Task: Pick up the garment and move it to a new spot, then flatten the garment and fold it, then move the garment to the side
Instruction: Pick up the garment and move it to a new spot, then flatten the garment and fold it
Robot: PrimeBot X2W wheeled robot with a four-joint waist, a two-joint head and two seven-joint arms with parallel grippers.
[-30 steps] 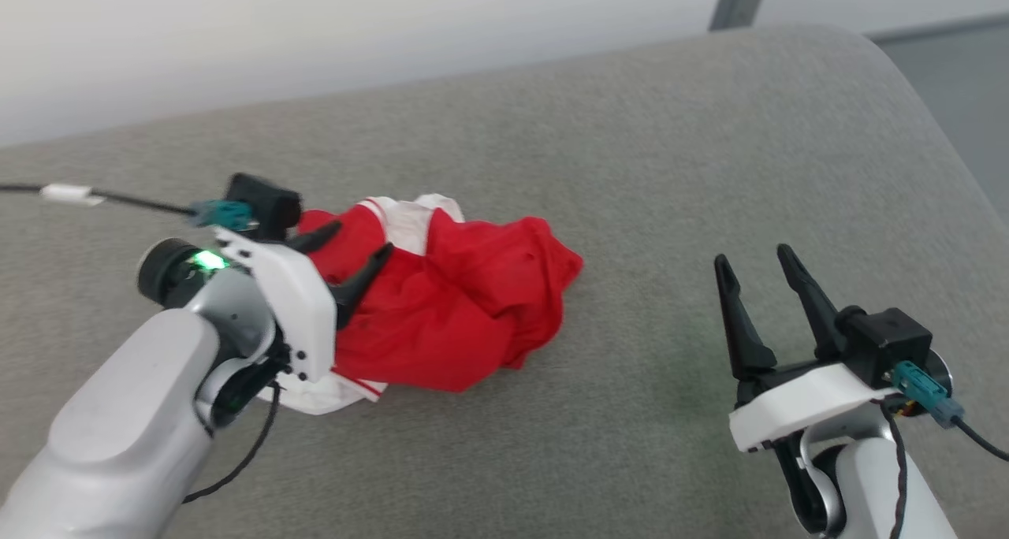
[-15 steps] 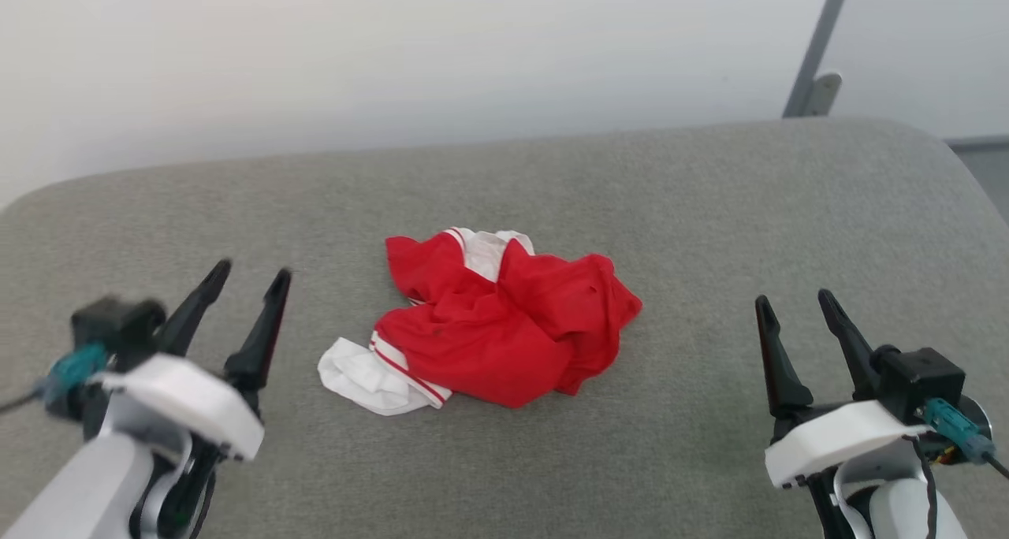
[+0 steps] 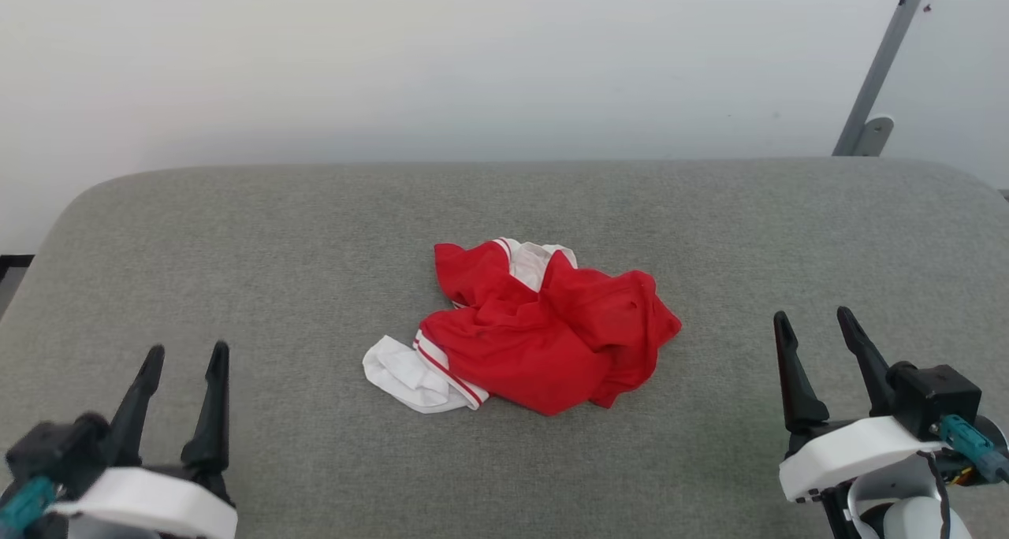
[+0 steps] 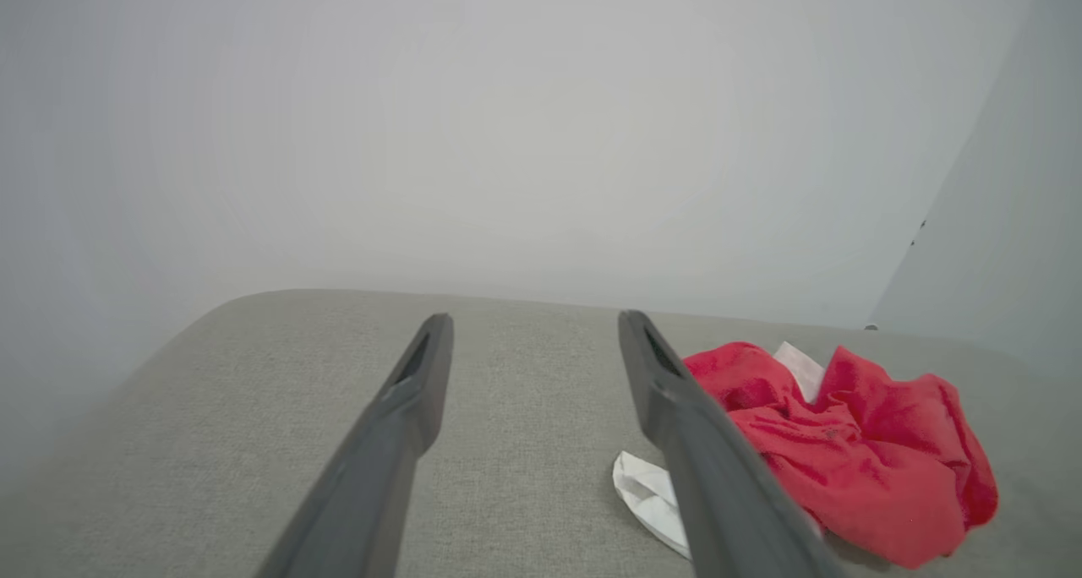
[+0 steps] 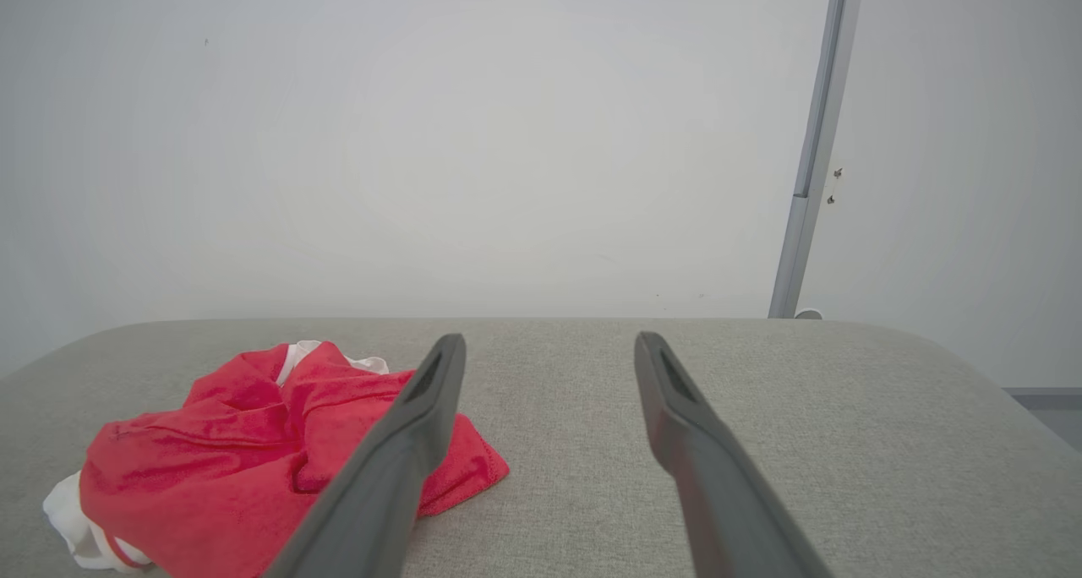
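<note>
So the shirt (image 3: pixel 544 342) is just a crumpled heap dead centre in the head view, lying on the grey cushion (image 3: pixel 236 247) and nowhere near flat. Both pincers are empty. The left gripper (image 3: pixel 188 350) is down in the lower left corner and the right gripper (image 3: pixel 813 314) in the lower right, each with its fingers spread wide, pointing up the frame and well apart from the shirt. In the left wrist view the heap sits at the lower right, partly behind one finger, and in the right wrist view it's at the lower left. As for handling, I'd guess it's light, soft and totally floppy, so it'll sag and drape the second it's lifted, and a pinch into the middle of the pile would probably grab several layers at once. It shouldn't be slippery or breakable. Best handle looks like the white sleeve (image 3: pixel 406 373) poking out at the lower left of the heap, just past the striped trim (image 3: pixel 451 369), since it's a clean single edge on the left gripper's side. For the right one, the red fold at the heap's right edge seems the obvious bite.
</note>
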